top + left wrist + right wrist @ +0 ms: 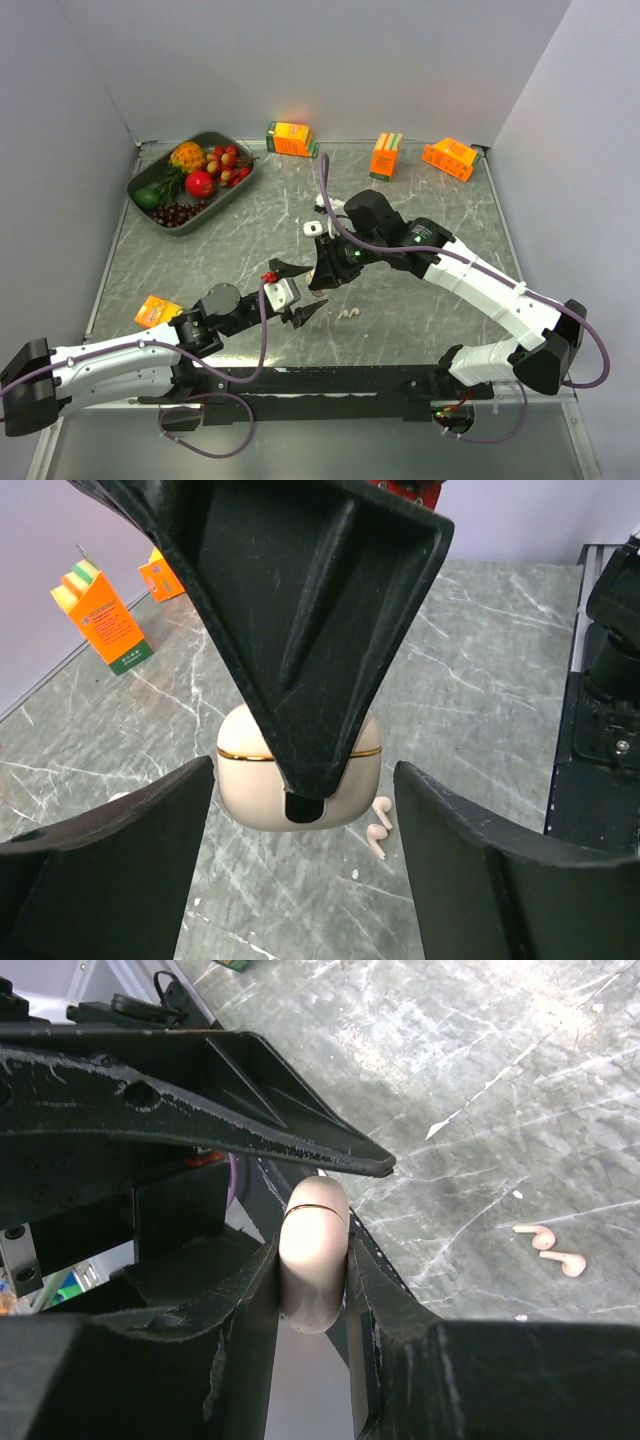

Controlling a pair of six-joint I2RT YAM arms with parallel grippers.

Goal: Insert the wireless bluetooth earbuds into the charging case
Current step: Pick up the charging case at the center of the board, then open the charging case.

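When peeking down from the top, can spot the left gripper and right gripper nose to nose over the middle of the table, earbuds lying loose just beside them. Moving to the left wrist: jaws spread open either side of the beige charging case, slim gaps there; earbuds on the table close by its lower right. Right wrist last: fingers clamped tight on that case, earbuds off to the right.

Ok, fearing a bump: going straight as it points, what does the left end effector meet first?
Probably a finger of the right end effector, clamped over the case; depth is unclear.
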